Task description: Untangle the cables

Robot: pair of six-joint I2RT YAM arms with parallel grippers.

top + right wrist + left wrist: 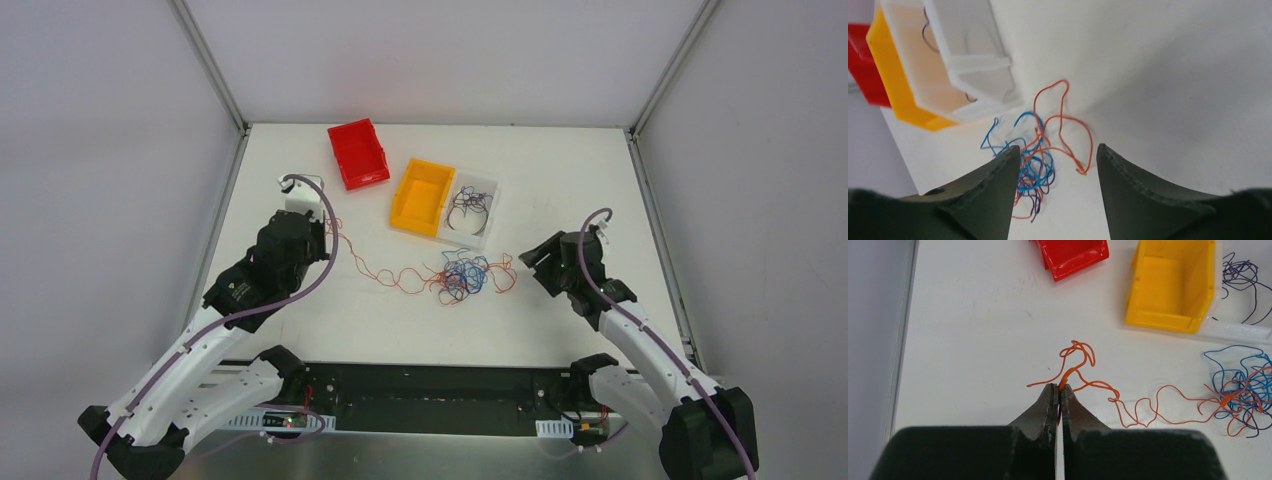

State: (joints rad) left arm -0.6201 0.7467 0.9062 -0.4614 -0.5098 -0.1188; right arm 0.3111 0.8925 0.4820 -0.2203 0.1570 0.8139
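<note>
**Left gripper** (1058,387) is pinching one end of the orange wire (1148,410), jaws pressed together on it. **Right gripper** (1058,150) is hovering over the tangle (462,278), jaws spread and nothing between them.

For a clean pull, the left arm should probably be drawing the orange wire away slowly and low over the table (580,180) — a sharp tug would likely tighten the knot — while the right gripper is pinning the blue and dark loops down.

The tangle is lying mid-table, near the white bin (478,178), as a small ball of hair-thin orange, blue and dark wires. The orange wire is running out of it in loose squiggles toward the left gripper.
</note>
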